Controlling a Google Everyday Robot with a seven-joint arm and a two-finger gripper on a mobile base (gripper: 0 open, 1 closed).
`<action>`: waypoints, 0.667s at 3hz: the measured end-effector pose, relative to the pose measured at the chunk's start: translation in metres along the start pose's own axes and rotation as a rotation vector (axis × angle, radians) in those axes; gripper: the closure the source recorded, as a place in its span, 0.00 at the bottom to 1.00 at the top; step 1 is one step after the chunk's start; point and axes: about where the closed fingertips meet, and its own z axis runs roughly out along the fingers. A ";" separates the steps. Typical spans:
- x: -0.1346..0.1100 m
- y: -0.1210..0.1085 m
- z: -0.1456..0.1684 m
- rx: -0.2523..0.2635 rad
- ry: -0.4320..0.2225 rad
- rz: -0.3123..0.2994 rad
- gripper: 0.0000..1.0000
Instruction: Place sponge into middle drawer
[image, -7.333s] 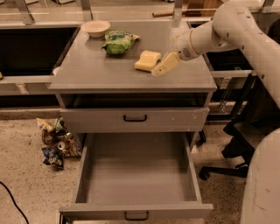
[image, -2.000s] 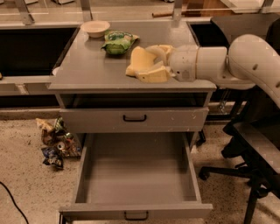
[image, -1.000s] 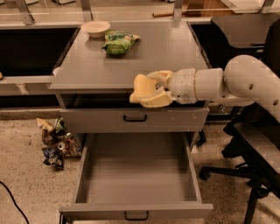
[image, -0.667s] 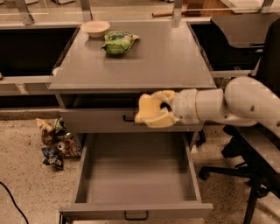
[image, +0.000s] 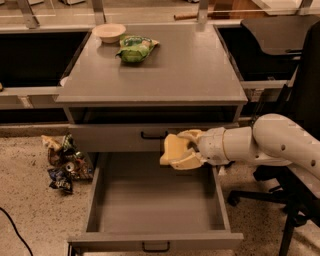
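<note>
Here, gripper (image: 182, 150) holds sponge (image: 172, 148) over middle drawer (image: 150, 202), snack bag (image: 134, 49) well apart.

You see the gripper (image: 180, 150) over the back right of the open middle drawer (image: 150, 200), clamped on the sponge (image: 171, 148); its fingers (image: 189, 161) cover the sponge's right end, and with the arm (image: 280, 142) it hides the drawer's rear right corner. The arm and the black chair (image: 300, 95) are cut off by the right edge. The floor litter (image: 62, 162) at left includes crumpled snack wrappers.
</note>
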 end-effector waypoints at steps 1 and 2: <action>0.041 0.007 0.015 0.012 0.020 0.030 1.00; 0.099 0.017 0.037 0.028 0.055 0.067 1.00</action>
